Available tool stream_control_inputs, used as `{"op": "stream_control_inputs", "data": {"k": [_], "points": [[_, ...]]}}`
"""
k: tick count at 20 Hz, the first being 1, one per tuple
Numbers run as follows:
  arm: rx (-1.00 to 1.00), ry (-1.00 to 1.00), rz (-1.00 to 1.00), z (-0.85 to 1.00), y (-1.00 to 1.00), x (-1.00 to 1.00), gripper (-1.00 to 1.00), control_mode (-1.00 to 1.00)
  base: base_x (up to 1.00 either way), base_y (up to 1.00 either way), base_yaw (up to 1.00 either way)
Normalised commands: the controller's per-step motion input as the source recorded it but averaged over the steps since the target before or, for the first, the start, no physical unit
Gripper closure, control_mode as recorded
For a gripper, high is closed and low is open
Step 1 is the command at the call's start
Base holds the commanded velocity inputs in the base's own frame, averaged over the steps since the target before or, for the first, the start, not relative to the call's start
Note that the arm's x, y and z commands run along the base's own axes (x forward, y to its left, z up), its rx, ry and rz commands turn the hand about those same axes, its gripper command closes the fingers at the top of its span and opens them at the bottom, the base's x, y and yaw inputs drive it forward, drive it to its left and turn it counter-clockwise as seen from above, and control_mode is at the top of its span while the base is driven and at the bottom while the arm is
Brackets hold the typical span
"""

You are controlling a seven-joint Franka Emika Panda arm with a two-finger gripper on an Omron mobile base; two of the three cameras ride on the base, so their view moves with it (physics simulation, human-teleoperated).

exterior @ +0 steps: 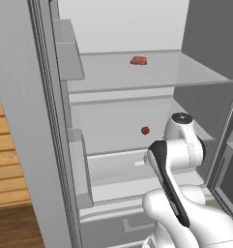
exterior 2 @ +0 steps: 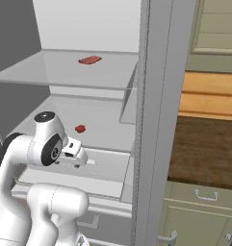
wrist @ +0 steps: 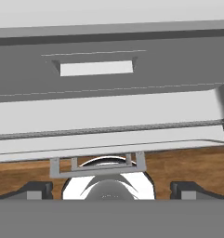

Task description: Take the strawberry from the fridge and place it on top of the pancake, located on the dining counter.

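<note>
The fridge [exterior: 21,121] stands open in front of me, white inside with clear shelves. The strawberry [exterior: 145,130], small and deep red, lies on the lower shelf and shows again in the right base view [exterior 2: 80,128]. My white hand [exterior 2: 73,153] hangs in front of that shelf's edge, below and short of the berry. In the hand view my gripper [wrist: 111,190] is open, with its dark fingertips [wrist: 39,189] far apart, nothing between them, and the fridge's lower drawers ahead. The pancake and the dining counter are out of view.
A flatter pinkish-red lump [exterior: 138,60] lies on the upper shelf [exterior 2: 64,72]. The open door's edge [exterior 2: 161,96] stands close on the right, and door bins [exterior: 69,53] line the left. A dark wooden countertop [exterior 2: 204,149] over green drawers lies past the door.
</note>
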Motion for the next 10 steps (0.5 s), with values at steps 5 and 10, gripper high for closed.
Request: {"op": "stream_control_inputs", "data": {"k": [5,10], "points": [[0.00,0.00,0.00,0.00,0.00,0.00,-1.00,1.00,0.22,0.00,0.00],[0.00,-0.16,0.00,0.15,0.00,0.01,-1.00,-1.00,0.02,0.00,0.00]]}}
